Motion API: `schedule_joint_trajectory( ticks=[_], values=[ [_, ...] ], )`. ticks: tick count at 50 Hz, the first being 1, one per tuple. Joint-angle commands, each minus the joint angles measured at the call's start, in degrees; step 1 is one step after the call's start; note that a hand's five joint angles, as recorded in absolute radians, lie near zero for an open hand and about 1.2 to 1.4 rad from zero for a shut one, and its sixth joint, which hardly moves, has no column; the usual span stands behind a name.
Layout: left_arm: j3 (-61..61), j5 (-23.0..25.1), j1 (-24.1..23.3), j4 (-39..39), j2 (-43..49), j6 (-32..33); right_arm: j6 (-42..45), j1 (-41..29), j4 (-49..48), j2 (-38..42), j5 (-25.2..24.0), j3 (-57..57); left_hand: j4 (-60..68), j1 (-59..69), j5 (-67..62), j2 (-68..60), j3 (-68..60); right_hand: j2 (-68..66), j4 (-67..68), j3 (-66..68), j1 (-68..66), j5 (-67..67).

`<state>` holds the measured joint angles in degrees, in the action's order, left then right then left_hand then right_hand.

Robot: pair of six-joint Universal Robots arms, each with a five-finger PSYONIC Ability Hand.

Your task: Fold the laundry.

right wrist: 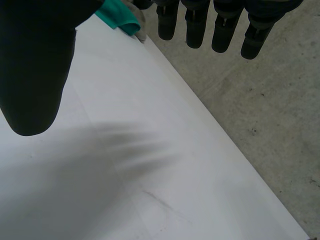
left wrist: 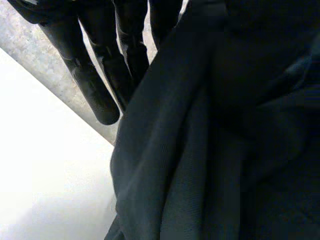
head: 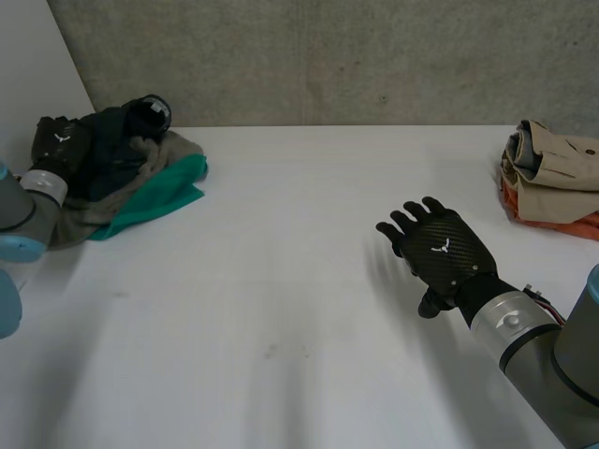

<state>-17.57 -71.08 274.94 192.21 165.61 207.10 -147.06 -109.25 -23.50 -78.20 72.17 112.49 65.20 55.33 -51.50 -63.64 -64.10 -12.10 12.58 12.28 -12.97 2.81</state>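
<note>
Right hand (head: 440, 254) spread wide, empty, above worktop (head: 299, 281) near right | left hand (head: 58, 142) against dark cloth (head: 112, 154) on far-left pile (head: 159, 195), grip cannot tell | folded stack (head: 552, 178) far right

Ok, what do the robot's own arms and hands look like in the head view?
Both hands are black with a small white mark on the back: the right hand, whose shell shows a woven texture, and the left hand. The right arm and left arm are grey, silver at the wrist, with light-blue caps.
</note>
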Motion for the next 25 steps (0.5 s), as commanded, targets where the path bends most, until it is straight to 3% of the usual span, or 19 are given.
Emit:
schedule_joint_trajectory(
  ticks=[1,8,13,17,21,25],
  values=[
    [-6.8,-4.1,-4.7,-0.3,-9.6,-1.4,0.0,0.0,-0.3,0.0,0.1,-0.1,14.8,24.7,-18.5,-16.4,-15.9,2.1,-2.6,-2.3,3.0,-2.8],
    [-24.3,-4.3,-9.0,1.9,-29.1,-9.7,-0.1,0.1,-0.4,-0.4,0.3,-0.1,14.8,24.7,-18.5,-16.4,-15.9,2.1,-2.6,-2.3,3.0,-2.8],
    [-39.4,-3.6,-17.1,6.6,-45.0,-20.1,-0.2,0.6,-0.5,-1.3,2.0,-0.4,14.8,24.7,-18.5,-16.4,-15.9,2.1,-2.6,-2.3,3.0,-2.8],
    [-48.2,-0.4,-23.7,8.6,-53.3,-25.0,-0.6,1.7,-0.4,-3.4,5.8,-1.0,14.8,24.7,-18.5,-16.4,-15.9,2.1,-2.6,-2.3,3.0,-2.8],
    [-53.6,3.3,-31.6,9.1,-53.0,-26.0,-2.1,3.2,-0.5,-5.5,9.4,-1.2,14.8,24.7,-18.5,-16.4,-15.9,2.1,-2.6,-2.3,3.0,-2.8],
    [-53.8,4.1,-40.5,8.4,-45.0,-25.7,-4.8,5.3,-0.5,-6.7,11.1,-1.4,14.8,24.7,-18.5,-16.4,-15.9,2.1,-2.6,-2.3,3.0,-2.8]
  ],
)
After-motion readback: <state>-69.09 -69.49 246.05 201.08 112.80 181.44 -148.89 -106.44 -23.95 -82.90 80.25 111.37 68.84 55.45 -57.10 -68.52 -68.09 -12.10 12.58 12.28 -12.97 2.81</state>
